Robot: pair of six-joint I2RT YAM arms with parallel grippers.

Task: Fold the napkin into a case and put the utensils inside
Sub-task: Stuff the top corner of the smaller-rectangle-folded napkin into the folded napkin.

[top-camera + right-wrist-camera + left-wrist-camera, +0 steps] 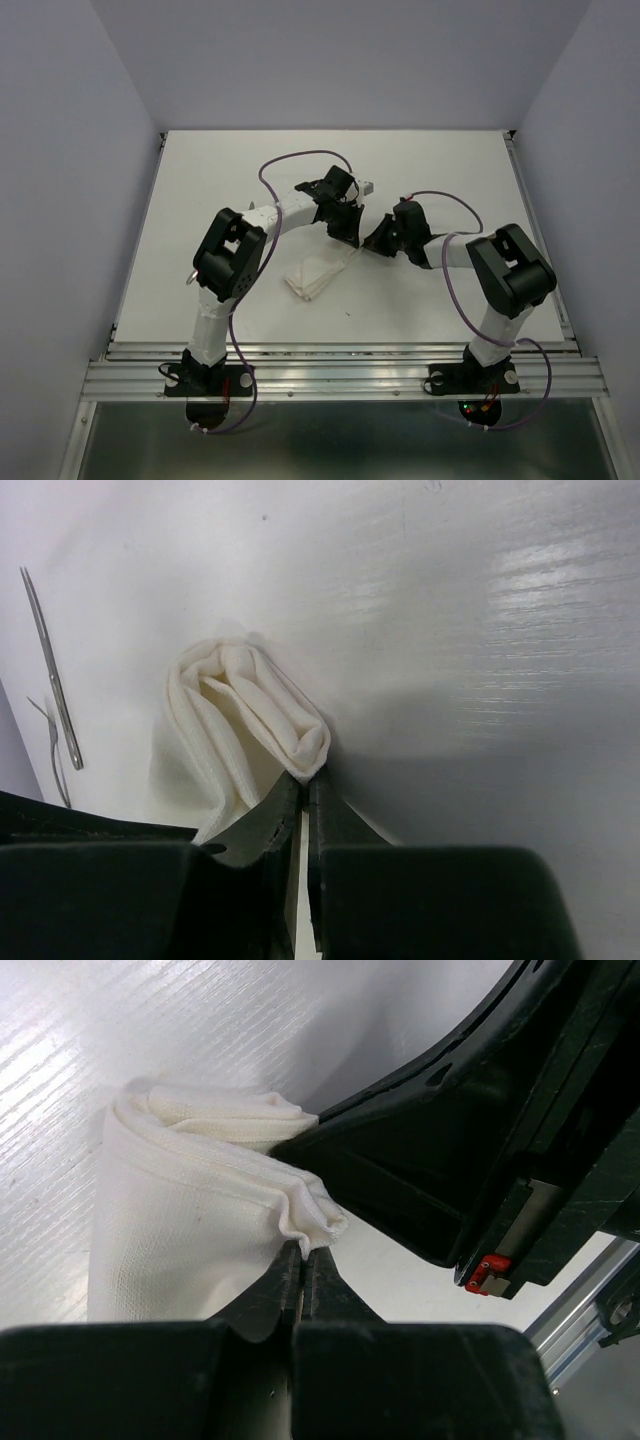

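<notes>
The white napkin (pixel 318 270) lies mid-table as a folded strip running from near left to far right. Its far-right end is lifted and bunched between both grippers. My left gripper (pixel 347 238) is shut on a gathered edge of the napkin (pixel 180 1210), with the tips (pixel 305 1252) pinching the cloth. Right beside it, my right gripper (pixel 372 242) is shut on a thick folded corner of the napkin (pixel 240 710), clamped at its tips (pixel 305 778). Two slim silver utensils (pixel 50 670) lie on the table at the left of the right wrist view, apart from the napkin.
The right arm's black gripper body (pixel 480 1140) sits very close to my left fingers. Purple cables (pixel 300 158) loop over both arms. Grey walls enclose the white table (pixel 200 200) on three sides. An aluminium rail (pixel 340 372) runs along the near edge.
</notes>
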